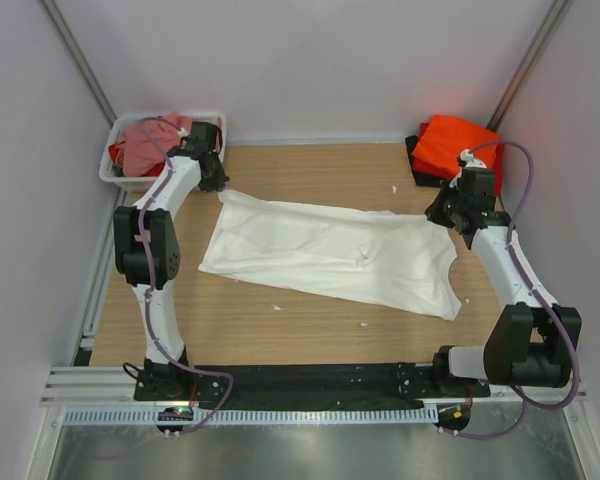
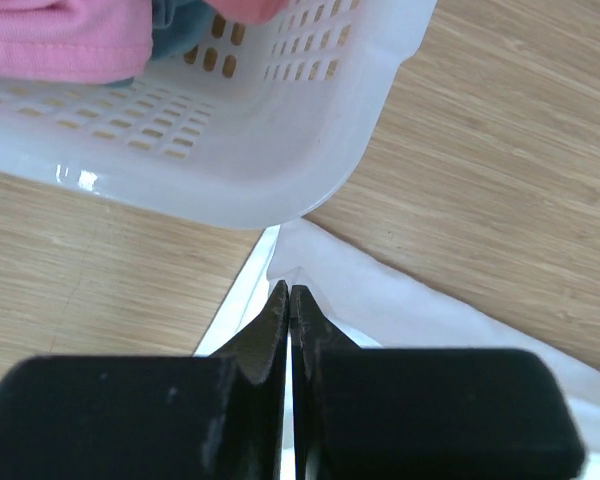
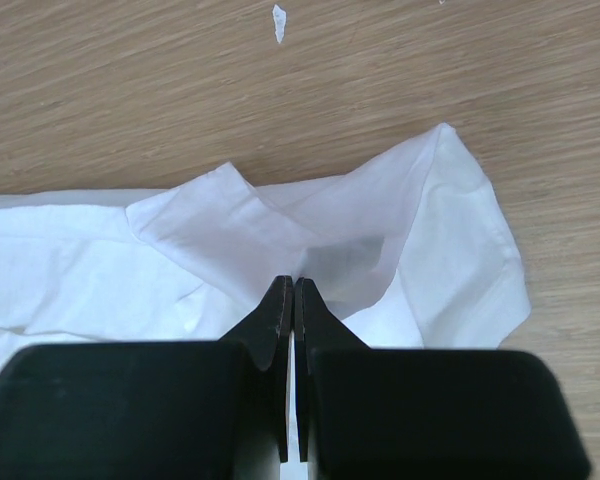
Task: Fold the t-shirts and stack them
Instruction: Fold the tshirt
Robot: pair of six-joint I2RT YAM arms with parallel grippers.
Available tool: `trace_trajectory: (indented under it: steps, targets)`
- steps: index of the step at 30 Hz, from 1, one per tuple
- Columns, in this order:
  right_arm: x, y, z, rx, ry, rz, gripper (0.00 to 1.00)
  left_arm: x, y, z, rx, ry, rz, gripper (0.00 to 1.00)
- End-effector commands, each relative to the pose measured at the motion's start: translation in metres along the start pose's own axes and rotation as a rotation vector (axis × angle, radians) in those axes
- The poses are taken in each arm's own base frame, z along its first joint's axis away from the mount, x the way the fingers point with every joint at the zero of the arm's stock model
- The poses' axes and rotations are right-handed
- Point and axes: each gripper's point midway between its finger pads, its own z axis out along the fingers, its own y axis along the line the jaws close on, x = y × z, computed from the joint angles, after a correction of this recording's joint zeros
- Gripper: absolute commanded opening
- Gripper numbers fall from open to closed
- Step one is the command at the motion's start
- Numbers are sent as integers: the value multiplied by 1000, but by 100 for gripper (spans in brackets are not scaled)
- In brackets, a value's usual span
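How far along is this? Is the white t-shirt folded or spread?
Spread: the white t-shirt is stretched out with its back edge held up by both grippers, only its corner at the right gripper rumpled.

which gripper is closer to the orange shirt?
Right. The right gripper sits just in front of the orange t-shirt, shut on the white t-shirt's corner. The left gripper is across the table by the tub.

left arm (image 1: 178, 187) stretched forward | left pincer (image 2: 290, 297) closed | right arm (image 1: 507, 257) stretched forward | right pincer (image 3: 295, 290) closed (tips touching)
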Motion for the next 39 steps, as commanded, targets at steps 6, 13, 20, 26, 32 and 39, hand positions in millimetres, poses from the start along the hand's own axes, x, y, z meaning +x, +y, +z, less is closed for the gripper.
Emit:
trace_trajectory:
  steps: [6,13,20,26,32,39]
  targets:
    - [7,-16,-20,121,-61,54,1,-5,8,-27,10,-48,12,0]
    - [47,-56,-39,326,-73,208,1,15,18,-25,-18,3,30,0]
    - [92,-81,-42,459,-23,325,75,36,46,-34,-137,75,62,19]
    - [81,-79,-52,465,-57,340,85,22,46,-68,-153,6,32,57]
    - [97,-38,-37,242,2,384,85,26,15,-62,-89,-10,55,55]
    - [123,-1,-4,186,150,340,85,70,-35,-27,-54,88,156,49]
